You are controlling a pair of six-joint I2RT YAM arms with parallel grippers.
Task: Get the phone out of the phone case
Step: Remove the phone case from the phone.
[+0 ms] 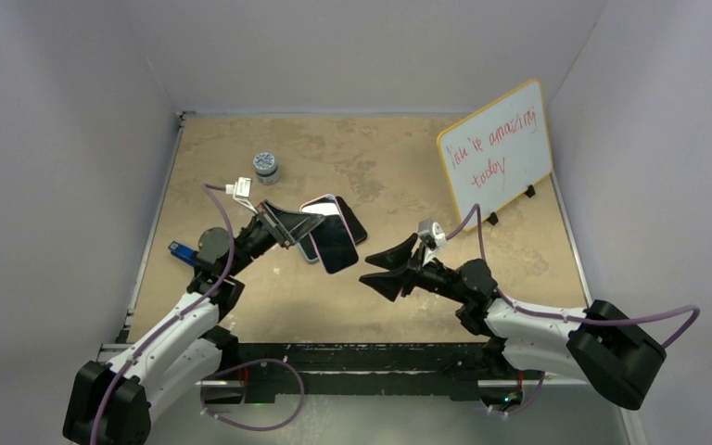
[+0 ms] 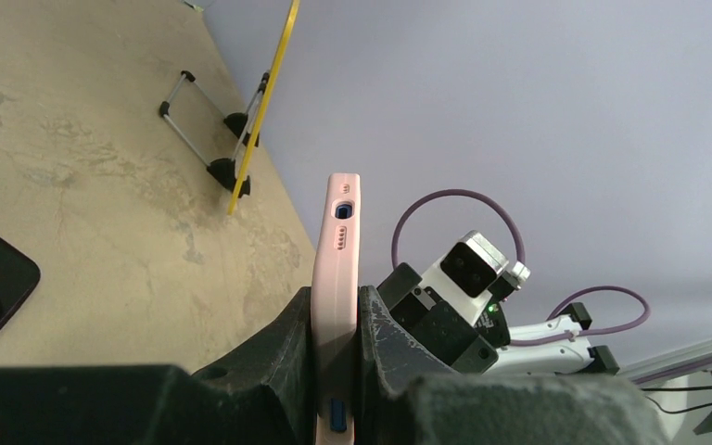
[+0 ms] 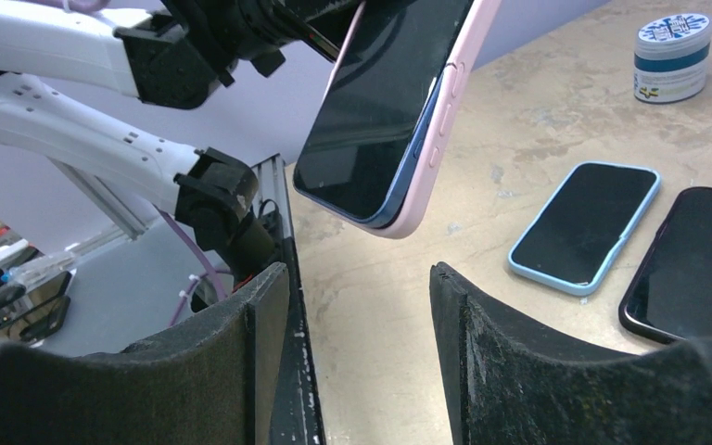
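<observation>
A phone (image 3: pixel 380 93) with a dark screen sits in a pink phone case (image 3: pixel 447 111); a blue strip of the phone's side shows along the case rim. It hangs tilted above the table. My left gripper (image 2: pixel 336 301) is shut on the case's (image 2: pixel 337 250) edge, one finger on each face. From above, the held phone (image 1: pixel 334 246) sticks out of the left gripper (image 1: pixel 289 222) toward the right arm. My right gripper (image 3: pixel 357 278) stands open and empty just short of the phone's lower corner, seen from above as the right gripper (image 1: pixel 385 269).
A light blue cased phone (image 3: pixel 584 227) and a black phone (image 3: pixel 695 260) lie flat on the table under the held one. A small jar (image 1: pixel 265 166) stands behind them. A whiteboard (image 1: pixel 496 153) leans at the back right. The table's near rail (image 3: pixel 283 232) runs clear of the right fingers.
</observation>
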